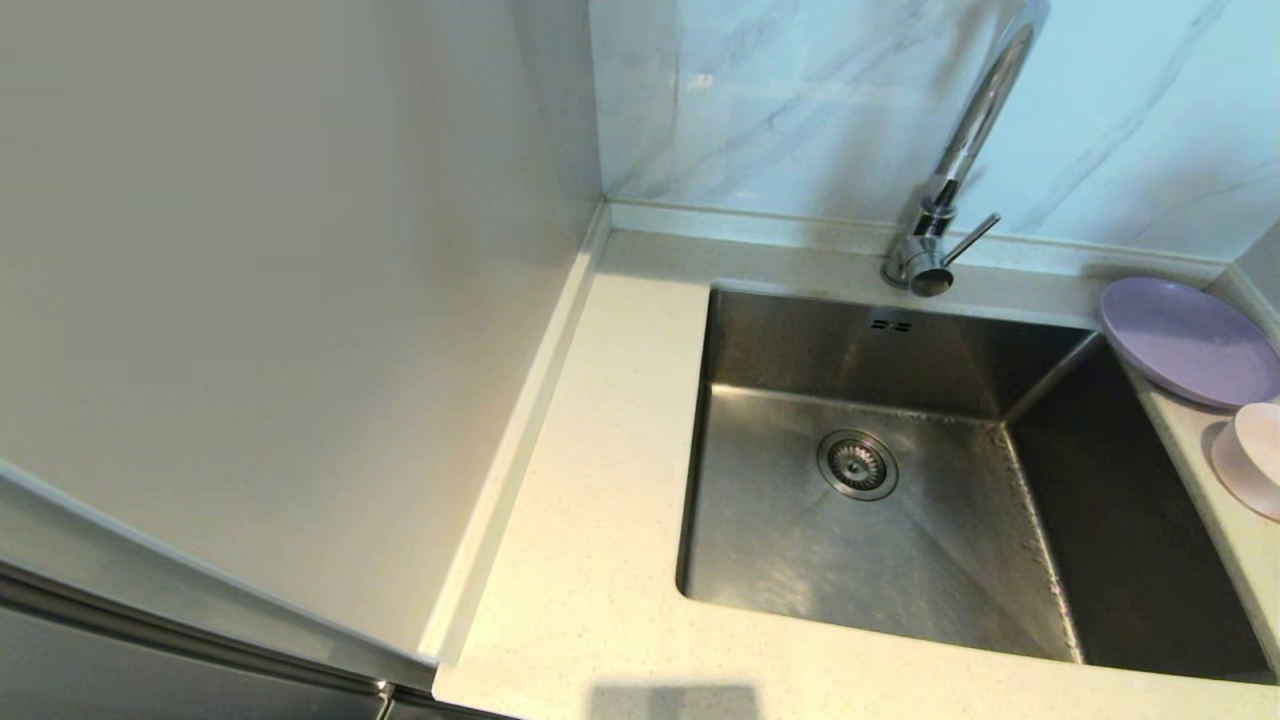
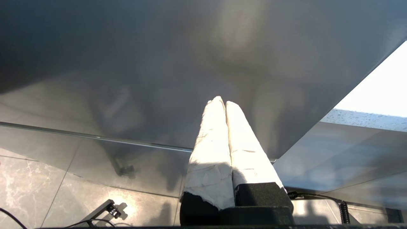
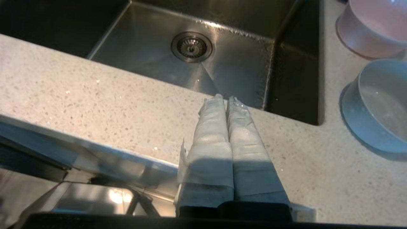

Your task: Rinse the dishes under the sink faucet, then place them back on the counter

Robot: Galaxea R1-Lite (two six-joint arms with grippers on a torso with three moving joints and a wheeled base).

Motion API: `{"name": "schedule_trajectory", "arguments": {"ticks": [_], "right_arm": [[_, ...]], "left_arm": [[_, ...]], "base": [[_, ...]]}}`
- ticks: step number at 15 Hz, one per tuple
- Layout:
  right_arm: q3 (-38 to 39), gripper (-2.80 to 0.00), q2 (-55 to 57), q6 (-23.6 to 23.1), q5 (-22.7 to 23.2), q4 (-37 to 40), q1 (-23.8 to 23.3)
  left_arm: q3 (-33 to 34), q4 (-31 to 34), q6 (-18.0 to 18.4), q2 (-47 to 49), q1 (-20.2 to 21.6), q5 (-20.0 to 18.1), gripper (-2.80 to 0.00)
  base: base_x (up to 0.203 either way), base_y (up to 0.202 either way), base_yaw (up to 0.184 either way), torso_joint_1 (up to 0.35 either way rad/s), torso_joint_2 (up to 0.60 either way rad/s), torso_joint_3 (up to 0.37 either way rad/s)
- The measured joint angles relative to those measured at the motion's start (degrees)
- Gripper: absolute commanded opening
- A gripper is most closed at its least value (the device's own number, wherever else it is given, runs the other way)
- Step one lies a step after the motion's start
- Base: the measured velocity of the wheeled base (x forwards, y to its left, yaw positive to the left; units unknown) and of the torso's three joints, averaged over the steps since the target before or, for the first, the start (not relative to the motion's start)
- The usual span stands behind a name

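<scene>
The steel sink [image 1: 830, 560] lies empty, its round drain strainer [image 1: 857, 464] in the middle. Behind it rises the chrome faucet [image 1: 960, 160], with its thin lever [image 1: 970, 240] sticking out to the right. On the counter [image 1: 590, 520] right of the basin rest the lilac plate [image 1: 1190, 340] and the pale pink dish [image 1: 1255, 455]. The right wrist view shows the pink dish [image 3: 375, 28] and a pale blue bowl [image 3: 378, 105] beside the sink [image 3: 178, 60]. My right gripper [image 3: 225, 98] hovers shut over the counter's front strip. My left gripper [image 2: 222, 101] is shut, parked in front of a grey cabinet front. Neither gripper shows in the head view.
A tall pale panel [image 1: 280, 300] walls off the counter's left side. Marble backsplash [image 1: 780, 100] stands behind the faucet. A low raised rim [image 1: 530, 420] runs along the walls. Tiled floor [image 2: 63, 190] lies under the left gripper.
</scene>
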Motion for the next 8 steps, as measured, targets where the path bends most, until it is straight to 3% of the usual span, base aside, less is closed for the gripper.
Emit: {"name": "schedule_trajectory", "arguments": {"ticks": [3,8], "right_arm": [[0.12,-2.80,0.00,2.61,-0.27,0.99,0.00],[0.22,-2.80,0.00,2.77,-0.33,0.95,0.00]], "left_arm": [[0.00,0.00,0.00,0.00,0.02,0.00,-2.80],[0.00,-0.02,0.02,0.00,0.02,0.00,-2.80]], "base": [[0.000,0.000,0.000,0.000,0.00,0.000],[0.000,0.000,0.000,0.000,0.00,0.000]]}}
